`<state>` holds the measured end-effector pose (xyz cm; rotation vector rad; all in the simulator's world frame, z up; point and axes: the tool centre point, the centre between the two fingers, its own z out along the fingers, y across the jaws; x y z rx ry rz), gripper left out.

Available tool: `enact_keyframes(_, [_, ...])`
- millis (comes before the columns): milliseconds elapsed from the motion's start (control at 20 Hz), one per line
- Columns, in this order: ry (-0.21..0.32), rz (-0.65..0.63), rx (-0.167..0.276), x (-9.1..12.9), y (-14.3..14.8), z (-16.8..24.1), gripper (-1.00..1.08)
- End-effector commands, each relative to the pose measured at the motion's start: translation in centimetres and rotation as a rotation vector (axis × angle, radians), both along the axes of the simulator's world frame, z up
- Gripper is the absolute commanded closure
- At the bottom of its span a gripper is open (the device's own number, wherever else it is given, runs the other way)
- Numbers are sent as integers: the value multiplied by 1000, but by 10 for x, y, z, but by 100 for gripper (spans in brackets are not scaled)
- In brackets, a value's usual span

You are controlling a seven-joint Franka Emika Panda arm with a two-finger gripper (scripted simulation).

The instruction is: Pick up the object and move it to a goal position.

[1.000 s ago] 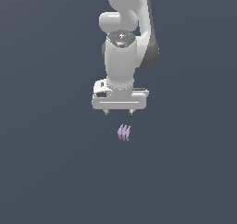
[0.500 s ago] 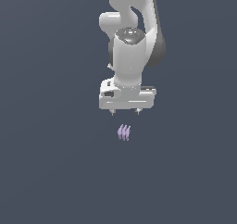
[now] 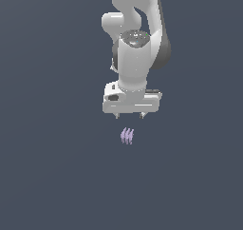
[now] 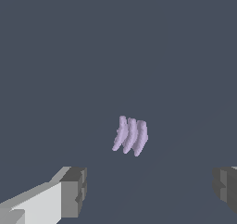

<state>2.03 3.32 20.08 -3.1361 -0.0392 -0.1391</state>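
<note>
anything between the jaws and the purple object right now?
Nothing visible. In the exterior view the gripper hangs above the purple object, with only bare background between them. The wrist view shows the object unobstructed, with the jaws spread wide to either side. No goal marker is visible.

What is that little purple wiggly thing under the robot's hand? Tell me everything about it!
The purple thing is tiny and pale lilac, made of about three thin wavy strips standing side by side, a bit like curly ribbons. It looks smooth and matte; what it is made of cannot be told. In the wrist view the strips lean slightly. It sits just below the white gripper, much narrower than it. The fingers are spread wide and nothing touches it.
</note>
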Motion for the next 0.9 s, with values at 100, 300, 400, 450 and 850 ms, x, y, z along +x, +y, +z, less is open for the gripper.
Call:
enact_keyframes(100, [14,-36,4,2,-1,-16,-92])
enact_keyframes(300, [34,-91,8,4,-2,-41,-92])
enact_keyframes(400, [47,-127,9,4,-3,-57,-92])
enact_keyframes(450, [53,-144,10,5,-3,-65,-92])
enact_keyframes(850, [85,-233,8,4,-6,-106,-92])
